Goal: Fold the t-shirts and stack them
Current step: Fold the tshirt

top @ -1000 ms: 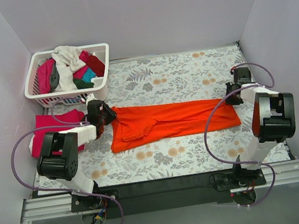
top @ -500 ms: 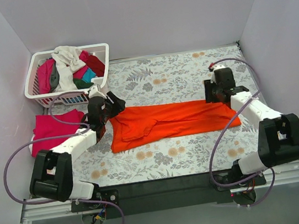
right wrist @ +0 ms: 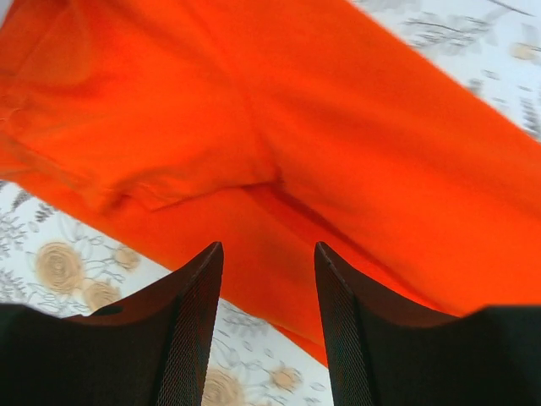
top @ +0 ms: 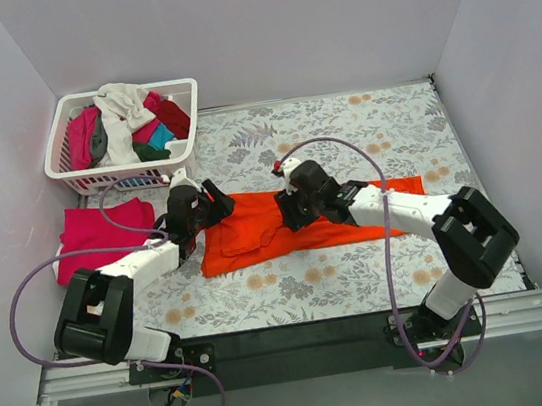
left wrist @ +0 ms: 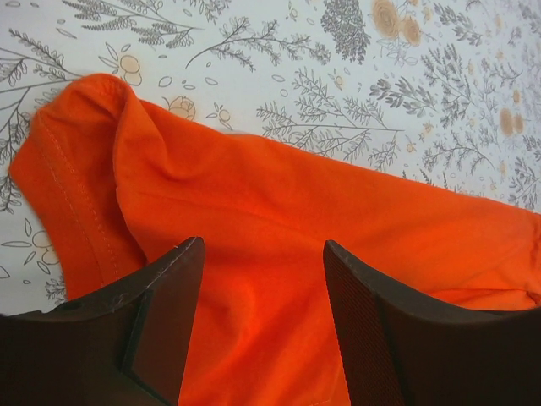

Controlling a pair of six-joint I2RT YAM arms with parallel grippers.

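I am looking down at the orange t-shirt [top: 246,239], which is lying across the middle of the table [top: 341,122] as a long narrow band running from nine o'clock toward three. I judge it is already doubled lengthwise so that it can be halved again, end over end. My left gripper [left wrist: 262,254] is hovering over the band's nine o'clock end, its fingers standing apart with nothing between them, only cloth and a stitched hem showing underneath. My right gripper [right wrist: 266,254] is reaching across to the band's middle, a little toward nine o'clock of centre, its fingers likewise apart and empty above a tucked sleeve edge. I am reading that placement as a set-up for smoothing or pinching the left half, where the cloth is lying rumpled rather than flat. The magenta t-shirt [top: 104,235] is sitting folded at the table's nine o'clock edge, presumably as the base of the stack, so the orange one is going to have to land on it. The basket [top: 191,123] at eleven o'clock is holding a heap of unfolded t-shirts [top: 123,123] waiting their turn.
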